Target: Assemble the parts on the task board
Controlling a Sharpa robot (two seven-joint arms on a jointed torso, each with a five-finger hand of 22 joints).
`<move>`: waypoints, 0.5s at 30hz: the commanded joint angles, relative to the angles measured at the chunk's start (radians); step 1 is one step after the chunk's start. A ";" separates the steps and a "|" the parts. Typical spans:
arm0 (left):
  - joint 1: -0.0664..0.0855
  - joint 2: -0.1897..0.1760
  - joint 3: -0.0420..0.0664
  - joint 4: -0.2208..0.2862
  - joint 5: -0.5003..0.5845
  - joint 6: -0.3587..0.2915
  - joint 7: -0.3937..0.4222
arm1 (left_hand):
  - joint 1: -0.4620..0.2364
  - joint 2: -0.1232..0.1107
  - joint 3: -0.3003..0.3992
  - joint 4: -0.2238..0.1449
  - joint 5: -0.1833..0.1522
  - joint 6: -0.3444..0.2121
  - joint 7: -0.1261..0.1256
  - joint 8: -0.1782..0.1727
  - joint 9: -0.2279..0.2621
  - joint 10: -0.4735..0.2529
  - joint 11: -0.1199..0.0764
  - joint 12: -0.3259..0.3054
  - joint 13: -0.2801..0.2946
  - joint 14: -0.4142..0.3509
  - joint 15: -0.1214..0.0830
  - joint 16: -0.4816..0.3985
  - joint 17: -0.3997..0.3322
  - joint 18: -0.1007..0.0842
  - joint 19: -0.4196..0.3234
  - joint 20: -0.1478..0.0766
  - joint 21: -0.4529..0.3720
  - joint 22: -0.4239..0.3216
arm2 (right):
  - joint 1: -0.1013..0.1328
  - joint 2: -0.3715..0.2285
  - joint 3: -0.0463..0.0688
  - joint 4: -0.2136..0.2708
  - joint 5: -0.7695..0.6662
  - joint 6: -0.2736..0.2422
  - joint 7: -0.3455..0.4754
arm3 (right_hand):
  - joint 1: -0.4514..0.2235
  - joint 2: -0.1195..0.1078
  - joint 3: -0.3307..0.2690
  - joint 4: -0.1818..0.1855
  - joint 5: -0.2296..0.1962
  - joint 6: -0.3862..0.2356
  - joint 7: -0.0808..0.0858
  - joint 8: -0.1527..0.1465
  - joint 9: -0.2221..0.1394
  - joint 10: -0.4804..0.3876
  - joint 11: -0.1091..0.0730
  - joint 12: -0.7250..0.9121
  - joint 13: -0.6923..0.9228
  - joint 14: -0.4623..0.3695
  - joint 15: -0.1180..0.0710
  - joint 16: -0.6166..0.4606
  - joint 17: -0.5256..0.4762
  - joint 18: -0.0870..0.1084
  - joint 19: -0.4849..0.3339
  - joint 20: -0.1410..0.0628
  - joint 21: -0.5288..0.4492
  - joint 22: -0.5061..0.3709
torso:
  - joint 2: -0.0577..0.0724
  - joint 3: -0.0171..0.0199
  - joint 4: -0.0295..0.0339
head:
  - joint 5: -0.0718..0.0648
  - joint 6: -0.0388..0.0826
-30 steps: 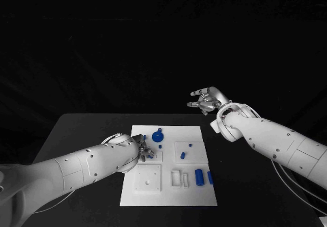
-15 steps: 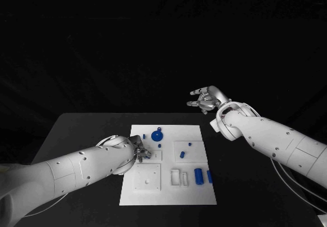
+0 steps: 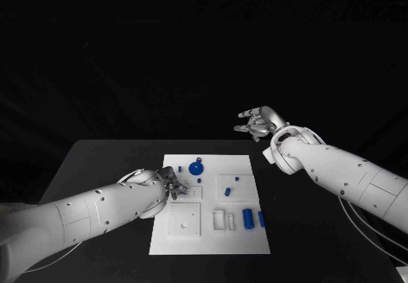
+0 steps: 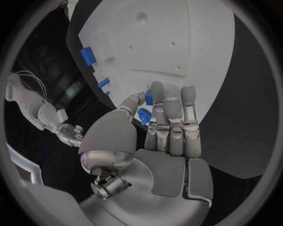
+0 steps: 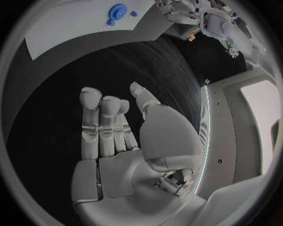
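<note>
White task board lies flat mid-table; small blue parts scattered across it

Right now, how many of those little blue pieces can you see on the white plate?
7: a round one and two tiny ones at the far end, two small ones mid-board, and two long ones near the right edge. The left hand may hide more.

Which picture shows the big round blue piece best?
The head view: the round blue piece lies in full sight near the task board's far edge. The right wrist view shows it small and bent at the rim. In the left wrist view I cannot pick it out.
</note>
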 commanded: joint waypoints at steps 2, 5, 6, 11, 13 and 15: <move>0.000 0.001 0.001 0.000 0.001 -0.050 0.021 | 0.007 0.006 0.107 -0.104 0.006 0.111 -0.080 0.004 0.001 0.035 -0.018 0.005 -0.001 0.010 -0.009 0.001 0.001 -0.012 0.010 0.000 0.000 0.019 | 0.000 0.002 0.000 -0.001 0.001 0.013 0.001 | -0.009 0.003 0.003 0.000 0.006 0.005 0.003 0.004 0.001 -0.009 0.000 0.004 -0.001 -0.008 0.001 0.004 -0.001 0.011 0.048 -0.001 0.002 0.008 | 0.001 0.0006 -0.0005 | 0.000 0.000; 0.000 0.003 0.001 -0.003 0.004 -0.052 0.024 | 0.007 0.006 0.107 -0.104 0.006 0.111 -0.080 0.004 0.000 0.035 -0.018 0.006 -0.002 0.011 -0.009 0.000 0.001 -0.012 0.010 0.000 0.001 0.019 | 0.000 0.004 0.000 -0.003 0.001 0.014 0.000 | -0.011 0.005 0.002 -0.001 0.004 0.005 0.003 0.004 0.002 -0.009 0.000 0.006 -0.002 -0.008 0.001 0.004 -0.002 0.012 0.048 -0.001 0.002 0.005 | 0.001 0.0011 -0.0010 | -0.001 0.000; 0.000 0.005 0.001 -0.004 0.004 -0.051 0.024 | 0.007 0.006 0.107 -0.104 0.004 0.111 -0.080 0.004 -0.002 0.035 -0.018 0.006 -0.003 0.011 -0.009 -0.001 0.001 -0.012 0.010 0.000 0.001 0.019 | 0.000 0.004 0.000 -0.004 0.001 0.014 0.000 | -0.011 0.005 0.002 -0.001 0.004 0.005 0.003 0.004 0.002 -0.009 0.000 0.006 -0.002 -0.008 0.001 0.004 -0.002 0.012 0.048 -0.001 0.002 0.005 | 0.001 0.0012 -0.0011 | -0.001 -0.001; 0.000 0.016 0.001 -0.016 0.007 -0.028 0.023 | 0.007 0.007 0.107 -0.104 0.002 0.110 -0.079 0.003 -0.004 0.034 -0.017 0.006 -0.003 0.011 -0.009 -0.002 0.001 -0.012 0.010 0.000 0.000 0.019 | 0.000 0.005 0.000 -0.004 0.001 0.016 -0.001 | -0.011 0.005 0.002 -0.001 0.004 0.005 0.003 0.004 0.002 -0.009 0.000 0.006 -0.002 -0.008 0.001 0.004 -0.002 0.012 0.048 -0.001 0.002 0.005 | 0.001 0.0012 -0.0012 | -0.002 -0.002; 0.000 0.021 0.001 -0.021 0.009 -0.017 0.023 | 0.007 0.008 0.107 -0.103 0.000 0.110 -0.079 0.003 -0.006 0.034 -0.017 0.006 -0.004 0.010 -0.008 -0.002 0.001 -0.012 0.009 0.000 0.000 0.019 | 0.000 0.005 0.000 -0.004 0.001 0.016 -0.002 | -0.011 0.005 0.002 -0.001 0.004 0.005 0.003 0.004 0.002 -0.009 0.000 0.006 -0.002 -0.008 0.001 0.004 -0.002 0.012 0.048 -0.001 0.002 0.005 | 0.001 0.0014 -0.0012 | -0.002 -0.002; 0.000 0.026 0.001 -0.026 0.009 -0.006 0.022 | 0.007 0.009 0.107 -0.103 -0.003 0.109 -0.078 0.003 -0.007 0.034 -0.017 0.005 -0.005 0.009 -0.008 -0.003 0.001 -0.012 0.008 0.000 -0.001 0.019 | 0.000 0.006 0.000 -0.004 0.001 0.017 -0.003 | -0.011 0.005 0.002 -0.001 0.004 0.005 0.003 0.004 0.002 -0.009 0.000 0.006 -0.002 -0.008 0.001 0.004 -0.002 0.012 0.048 -0.001 0.002 0.005 | 0.001 0.0014 -0.0013 | -0.003 -0.002</move>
